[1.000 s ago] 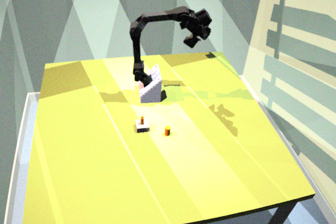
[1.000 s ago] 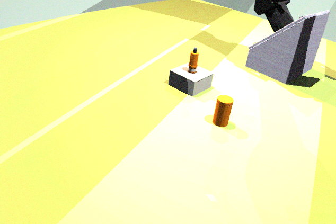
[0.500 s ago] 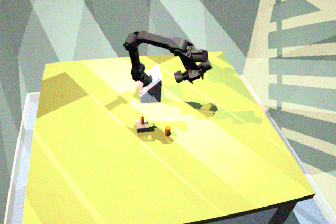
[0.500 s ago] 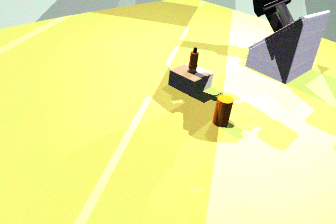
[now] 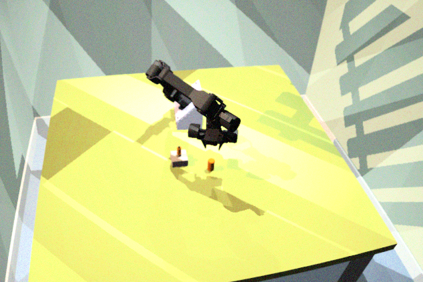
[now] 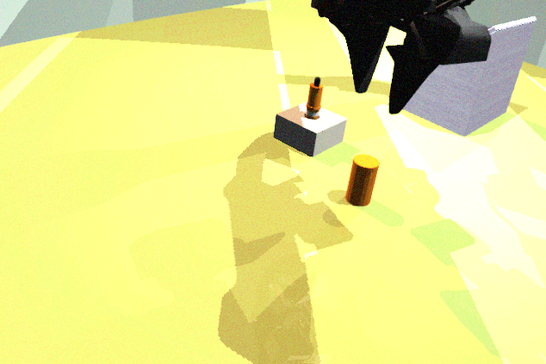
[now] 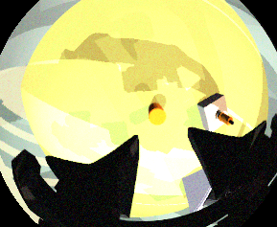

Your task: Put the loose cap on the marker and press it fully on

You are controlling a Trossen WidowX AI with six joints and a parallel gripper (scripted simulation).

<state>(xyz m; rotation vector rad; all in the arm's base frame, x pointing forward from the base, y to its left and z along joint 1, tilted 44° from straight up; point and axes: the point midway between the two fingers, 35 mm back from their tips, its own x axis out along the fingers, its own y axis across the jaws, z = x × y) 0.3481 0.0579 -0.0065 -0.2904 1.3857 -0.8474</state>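
Now we are looking at the gripper [image 6: 376, 100] hanging in the air in the upper right of the exterior view, with its two dark fingers [image 6: 363, 58] pointing down and standing apart from each other, about half spread, and nothing is sitting between them. In the same view the cap [image 6: 362, 179] is standing upright on the yellow table [image 6: 110, 175], a little right of the centre of the frame, and no part of the arm is touching it. The marker [image 6: 314, 99] is standing upright in the holder block [image 6: 309, 130], just above and left of the cap in the picture, with its dark tip uncovered. The grey wedge-shaped base [image 6: 471, 86] is showing behind the fingers at the right edge.

In the top view we are seeing the arm [image 5: 191, 96] reaching from the back part of the table toward its middle, and the gripper [image 5: 212, 145] is hovering just above the cap [image 5: 210, 165] in the picture. The holder block [image 5: 179, 160] is lying to the left of the cap, near it but not touching.

In the wrist view the cap [image 7: 156, 113] is appearing near the centre, in the gap above the two fingertips, and the marker [image 7: 223, 117] is lying further to the right.
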